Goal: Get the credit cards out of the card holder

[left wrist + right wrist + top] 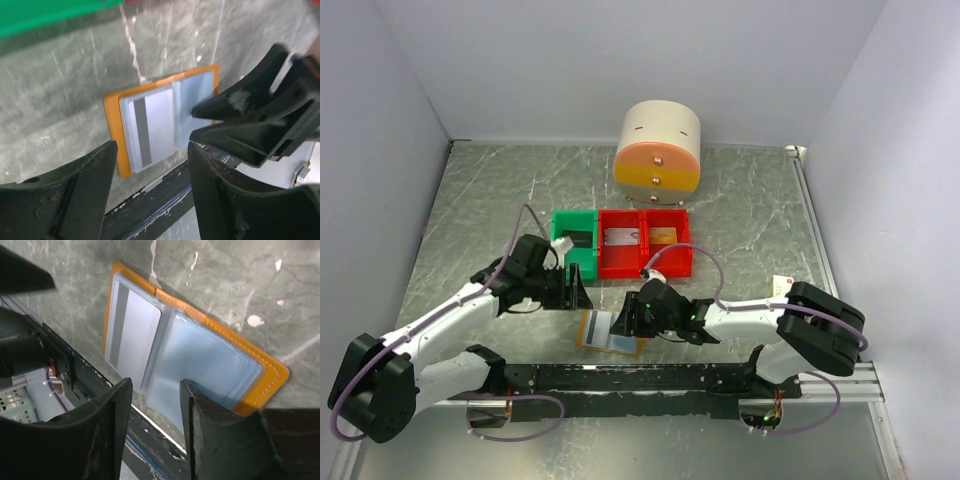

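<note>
The right gripper's (156,387) fingers (100,440) are parted with a narrow gap between them and grip nothing. Their tips are over the near edge of the card holder's (210,365) right-hand pale blue pocket; whether they touch it cannot be told. The left gripper's (152,147) fingers (75,195) are spread wider and are also empty, hanging above the table just beyond the holder's left half. The card holder lies open and flat, orange rim showing round the blue pockets, on the marbled grey table (760,210) just beside the black rail (650,378) at the near edge. A grey-silver card (132,335) with a dark stripe sits in its left pocket, sticking out a little toward the rail. Farther back stand a green bin (582,214) and, touching it on the right, a red bin (620,268) with two compartments. A pale card (620,237) lies in the left compartment and a gold-orange card (664,236) in the right. Behind the bins, against the far wall, is a round cream and orange drawer unit (658,150).
</note>
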You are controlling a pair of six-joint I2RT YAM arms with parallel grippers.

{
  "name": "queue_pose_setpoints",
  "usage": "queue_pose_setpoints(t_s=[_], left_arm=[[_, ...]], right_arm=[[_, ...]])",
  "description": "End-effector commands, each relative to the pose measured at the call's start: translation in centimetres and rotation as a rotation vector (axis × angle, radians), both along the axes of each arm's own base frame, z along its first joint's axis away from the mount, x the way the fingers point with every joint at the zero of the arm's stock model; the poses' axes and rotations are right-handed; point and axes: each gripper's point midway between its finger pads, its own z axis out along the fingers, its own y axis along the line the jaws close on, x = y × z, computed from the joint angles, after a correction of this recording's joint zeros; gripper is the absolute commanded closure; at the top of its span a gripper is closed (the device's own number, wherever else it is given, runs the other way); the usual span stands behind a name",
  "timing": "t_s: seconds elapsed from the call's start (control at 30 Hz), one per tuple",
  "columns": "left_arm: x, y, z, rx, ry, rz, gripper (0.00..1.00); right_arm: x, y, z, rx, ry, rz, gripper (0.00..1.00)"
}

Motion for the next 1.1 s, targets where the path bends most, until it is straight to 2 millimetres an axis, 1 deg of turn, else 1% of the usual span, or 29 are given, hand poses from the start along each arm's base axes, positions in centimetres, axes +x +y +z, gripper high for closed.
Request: queue_pose_setpoints(t_s=[0.0, 0.07, 0.13, 0.27, 0.37, 0.47, 0.57, 0.63, 0.83, 0.9, 0.97, 1.07], left_arm=[[-1.8, -0.7, -2.1, -0.014, 0.072, 0.048, 0.33], [-2.6, -0.7, -2.6, -0.014, 0.083, 0.035, 0.36], [-3.3, -1.3, -2.7, -0.025, 0.082, 0.01, 0.4], [-4.3, -1.5, -3.3, -0.009, 0.103, -0.008, 0.47], [-4.8, -2.1, -3.4, -0.025, 0.104, -0.034, 0.53], [-5.1, -2.4, -3.8, -0.027, 0.112, -0.037, 0.57], [-5.3, -2.5, -4.4, -0.013, 0.117, -0.021, 0.66], [-5.4, -2.6, -4.6, -0.013, 0.112, -0.017, 0.66], [-5.6, -2.0, -5.9, 0.041, 0.123, 0.011, 0.66], [-5.7, -1.7, -6.2, 0.059, 0.13, 0.021, 0.66], [-5.8, -1.6, -6.4, 0.067, 0.131, 0.023, 0.65], [-5.8, -1.4, -6.4, 0.078, 0.128, 0.026, 0.64]], right_arm=[[0.1, -0.9, -2.7, -0.09, 0.044, -0.007, 0.57], [0.3, -1.6, -3.4, -0.135, 0.048, -0.029, 0.59], [0.8, -2.3, -3.7, -0.161, 0.04, -0.061, 0.61], [1.6, -3.2, -4.2, -0.169, 0.049, -0.068, 0.64], [2.3, -3.4, -3.9, -0.178, 0.039, -0.058, 0.65], [2.6, -2.3, -2.5, -0.134, 0.018, -0.03, 0.66], [2.6, -0.8, -0.8, -0.076, 0.008, 0.005, 0.69], [2.5, 0.1, 0.0, -0.04, 0.006, 0.015, 0.7], [1.9, 2.6, 1.1, 0.054, 0.011, 0.05, 0.71], [1.7, 3.3, 1.2, 0.07, 0.02, 0.06, 0.72], [1.6, 3.8, 0.7, 0.066, 0.03, 0.061, 0.72], [1.8, 3.2, -1.0, 0.019, 0.062, 0.003, 0.73]])
